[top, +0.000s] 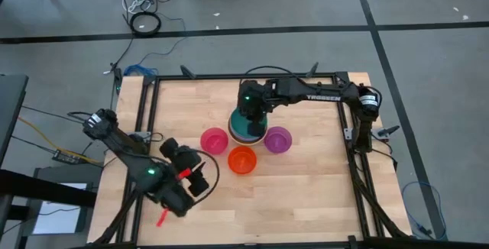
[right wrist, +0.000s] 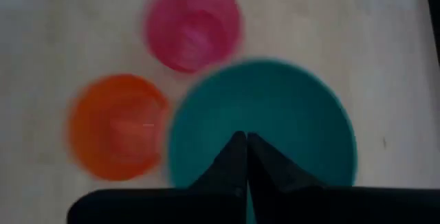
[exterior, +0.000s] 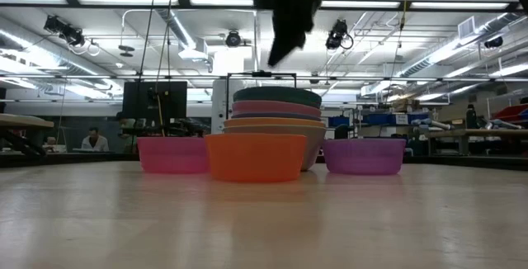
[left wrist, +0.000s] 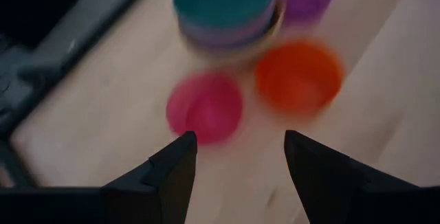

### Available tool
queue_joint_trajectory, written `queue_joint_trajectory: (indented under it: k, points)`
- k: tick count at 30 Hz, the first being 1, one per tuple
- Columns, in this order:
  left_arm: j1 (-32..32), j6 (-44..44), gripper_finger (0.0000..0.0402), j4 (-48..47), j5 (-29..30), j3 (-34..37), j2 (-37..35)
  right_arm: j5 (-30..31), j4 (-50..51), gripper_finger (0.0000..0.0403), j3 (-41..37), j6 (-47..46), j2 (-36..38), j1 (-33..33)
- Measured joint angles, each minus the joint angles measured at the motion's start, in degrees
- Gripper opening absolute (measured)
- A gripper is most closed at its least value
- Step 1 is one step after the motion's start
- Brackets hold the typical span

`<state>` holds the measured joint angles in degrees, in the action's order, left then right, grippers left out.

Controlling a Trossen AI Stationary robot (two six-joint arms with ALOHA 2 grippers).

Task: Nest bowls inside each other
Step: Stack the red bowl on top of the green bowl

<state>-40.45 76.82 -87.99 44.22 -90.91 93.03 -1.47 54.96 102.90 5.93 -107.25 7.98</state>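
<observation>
A stack of larger bowls (top: 246, 127) stands at the table's far middle, its teal bowl (right wrist: 275, 107) on top. Three smaller bowls rest upright on the wood around it: magenta (top: 215, 140), red-orange (top: 242, 160) and purple (top: 278, 139). My right gripper (right wrist: 240, 138) hangs shut above the teal bowl, and the low view shows its tip (exterior: 276, 58) clear of the stack (exterior: 276, 112). My left gripper (left wrist: 240, 138) is open at the near left (top: 200, 179), pointing down toward the magenta bowl (left wrist: 204, 107) and the red-orange bowl (left wrist: 299, 76), with nothing between its fingers.
A black metal frame (top: 344, 134) runs round the wooden tabletop. There is bare wood near the front edge (top: 290, 211) and to the right of the purple bowl. Cables lie on the floor beyond the table. A person sits far off in the room (exterior: 93, 141).
</observation>
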Motion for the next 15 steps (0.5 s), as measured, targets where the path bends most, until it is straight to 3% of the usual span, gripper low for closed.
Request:
queue_joint_trajectory:
  k: [7, 15]
  points:
    - [2.93, -6.77, 0.0229, 17.48, -3.16, 16.78, 0.09, -4.58, 3.14, 0.0013, 13.88, 3.19, 3.30, -6.00]
    - [10.80, -30.75, 0.0229, 35.19, -5.11, 24.82, 0.11, -3.74, 6.19, 0.0015, 16.99, 0.27, 14.47, -12.08]
